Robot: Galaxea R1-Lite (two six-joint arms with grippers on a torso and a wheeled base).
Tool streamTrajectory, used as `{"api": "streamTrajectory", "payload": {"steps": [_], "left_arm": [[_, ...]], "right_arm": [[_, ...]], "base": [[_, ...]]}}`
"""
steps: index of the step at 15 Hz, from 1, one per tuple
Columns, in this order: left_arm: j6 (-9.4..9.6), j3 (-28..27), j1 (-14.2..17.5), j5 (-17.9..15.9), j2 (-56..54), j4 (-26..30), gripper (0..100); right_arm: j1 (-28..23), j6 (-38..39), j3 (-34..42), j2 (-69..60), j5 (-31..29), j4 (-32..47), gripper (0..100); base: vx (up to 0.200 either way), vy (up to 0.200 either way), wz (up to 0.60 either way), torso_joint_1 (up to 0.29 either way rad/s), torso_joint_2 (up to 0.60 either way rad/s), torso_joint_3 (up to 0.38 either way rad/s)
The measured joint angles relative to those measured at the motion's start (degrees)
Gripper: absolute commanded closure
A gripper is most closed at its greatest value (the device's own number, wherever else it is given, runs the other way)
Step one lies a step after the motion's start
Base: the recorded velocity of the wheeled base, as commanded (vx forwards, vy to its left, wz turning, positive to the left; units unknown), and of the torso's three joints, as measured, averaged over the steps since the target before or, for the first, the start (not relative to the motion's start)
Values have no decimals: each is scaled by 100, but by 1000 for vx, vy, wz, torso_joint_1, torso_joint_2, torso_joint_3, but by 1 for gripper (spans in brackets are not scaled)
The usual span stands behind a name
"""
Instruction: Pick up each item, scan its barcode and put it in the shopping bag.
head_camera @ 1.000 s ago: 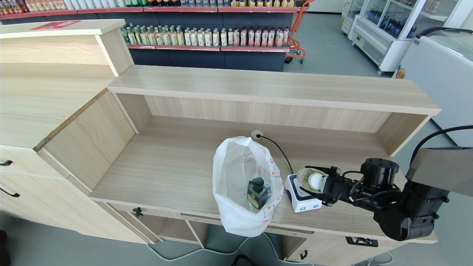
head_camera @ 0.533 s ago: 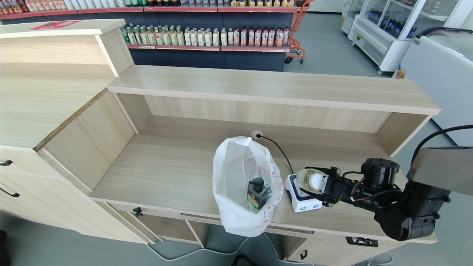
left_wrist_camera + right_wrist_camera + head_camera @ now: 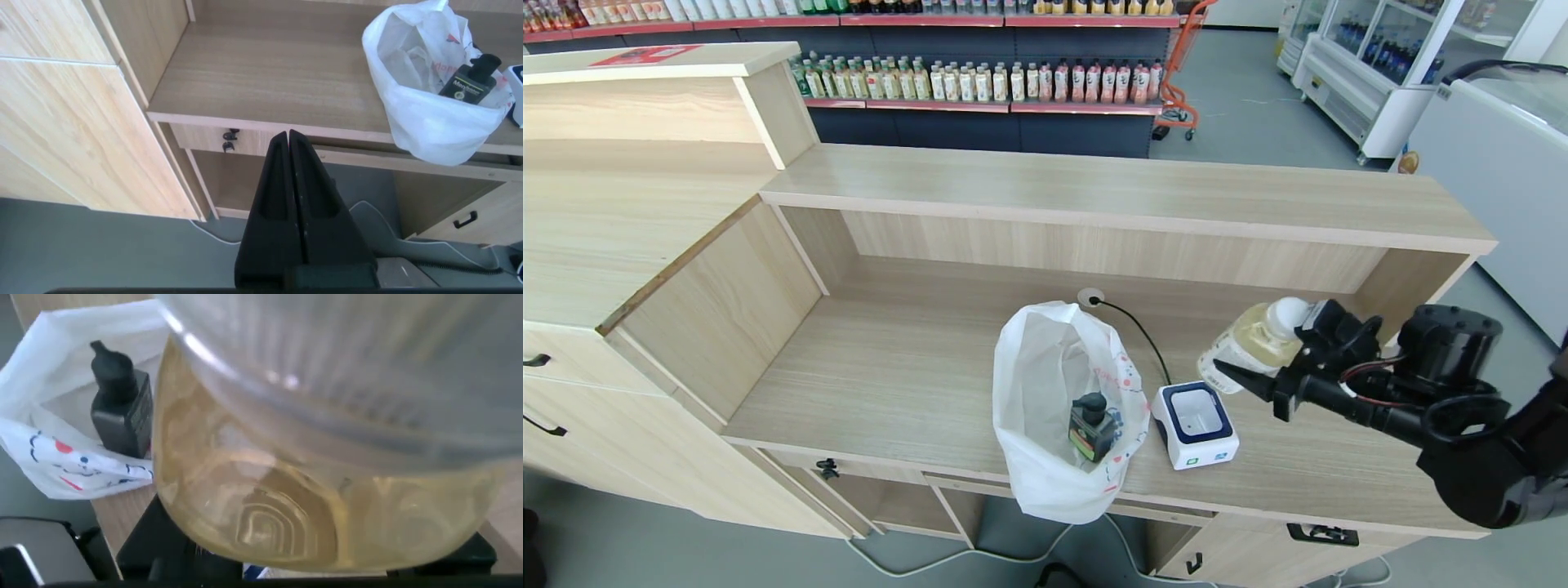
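Shop shelves [image 3: 980,82] back the bench [image 3: 890,367]. Right hand [image 3: 1262,359] clamps the bottle [image 3: 1241,343] near its cap, aloft near the scanner [image 3: 1195,425] beside the shopping bag [image 3: 1045,384]; smooth and liquid-heavy, it likely needs that neck hold.

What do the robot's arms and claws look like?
The right arm is black near the claw, with chunky round joints and thin cables looping along it. Its claw has long, pointed black fingers. The left claw is black too, with two flat fingers tapering to a point.
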Motion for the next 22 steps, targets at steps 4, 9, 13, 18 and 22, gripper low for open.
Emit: {"api": "streamTrajectory", "payload": {"steps": [4,9,13,18,22], "left_arm": [[-2,1,0,0,0,-2,100],[2,1,0,0,0,0,100],[-11,1,0,9,0,-4,100],[2,0,0,2,0,2,100],[-5,-5,-5,5,0,2,100]], "right_arm": [[-69,1860,334,-1340,-1081,1723,100],[-284,2198,311,-2105,-1419,2182,100],[-502,2200,290,-2210,-1424,2182,100],[-577,2200,267,-2203,-1419,2193,100],[-541,2198,124,-2050,-1386,2174,100]], "base": [[0,0,0,0,0,0],[0,0,0,0,0,0],[0,0,0,0,0,0],[0,120,0,-2,0,4],[0,150,0,11,4,-5]]}}
